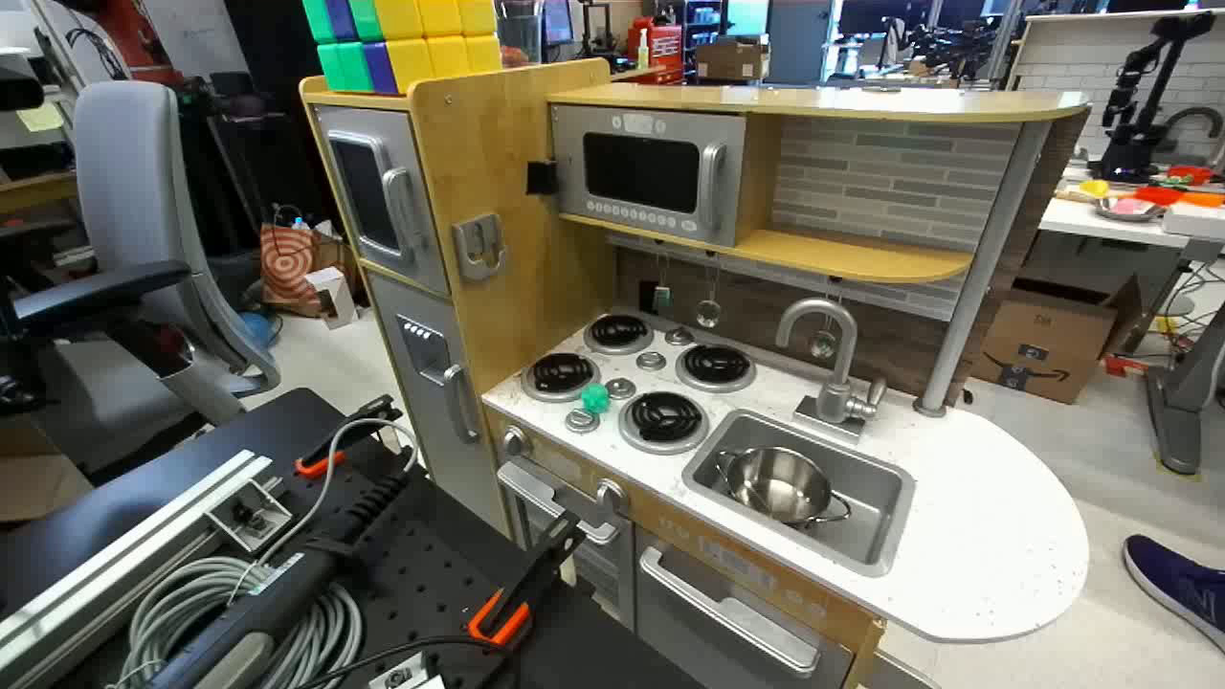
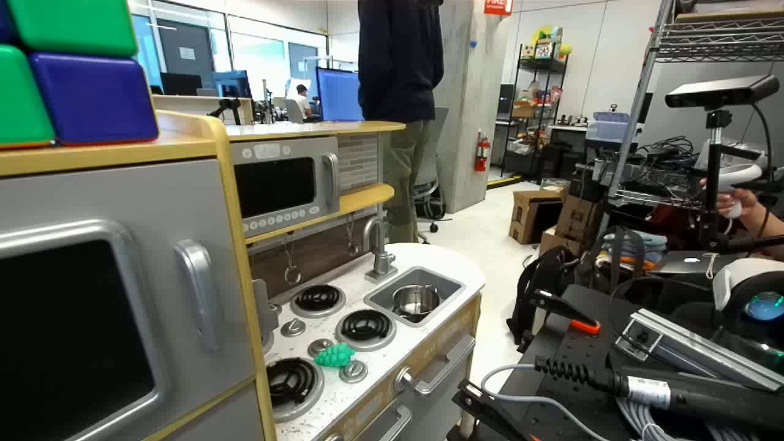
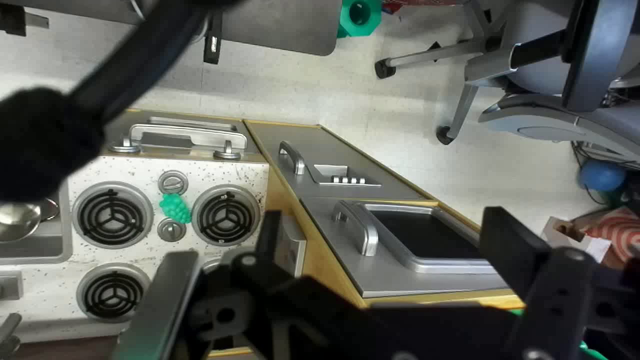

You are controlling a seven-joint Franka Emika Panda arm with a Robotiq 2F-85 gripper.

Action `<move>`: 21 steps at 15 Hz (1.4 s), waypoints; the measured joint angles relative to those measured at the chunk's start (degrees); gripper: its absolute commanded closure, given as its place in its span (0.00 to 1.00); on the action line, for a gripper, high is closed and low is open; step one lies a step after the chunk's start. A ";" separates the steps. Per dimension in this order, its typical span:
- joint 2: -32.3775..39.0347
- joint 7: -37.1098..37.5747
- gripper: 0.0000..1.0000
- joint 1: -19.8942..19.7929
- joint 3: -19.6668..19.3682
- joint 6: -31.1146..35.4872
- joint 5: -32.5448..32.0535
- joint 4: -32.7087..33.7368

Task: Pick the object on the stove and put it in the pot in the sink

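Observation:
The object, a small bright green bumpy item, lies on the white stove [image 1: 536,410] between two burners and two knobs. It shows in both exterior views [image 1: 594,398] [image 2: 334,355] and in the wrist view [image 3: 175,208]. The shiny steel pot [image 1: 777,483] stands in the rectangular sink [image 1: 873,536]; it also shows in an exterior view [image 2: 416,300]. Part of the pot [image 3: 19,220] shows at the left edge of the wrist view. My gripper [image 3: 392,235] is open and empty, high above the kitchen's tall cabinet side, away from the object. It is outside both exterior views.
A curved faucet [image 1: 833,354] rises behind the sink. A microwave [image 1: 646,172] and a shelf [image 1: 861,254] overhang the back of the stove. A tall cabinet [image 1: 517,191] with coloured blocks [image 1: 412,43] on top flanks it. A black table [image 1: 421,574] with cables stands in front.

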 measured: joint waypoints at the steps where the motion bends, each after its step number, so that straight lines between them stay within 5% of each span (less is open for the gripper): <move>1: 0.00 0.00 0.00 0.00 0.00 0.04 0.00 0.02; 9: 0.00 -0.01 0.00 -0.07 0.04 0.59 0.01 -0.11; 12: 1.60 1.43 0.00 -0.85 0.14 8.53 -0.03 -1.38; 16: 10.69 5.08 0.00 -5.35 -0.26 18.88 -2.05 -2.46; 21: 26.68 15.31 0.00 -9.98 -2.50 24.09 -16.29 2.36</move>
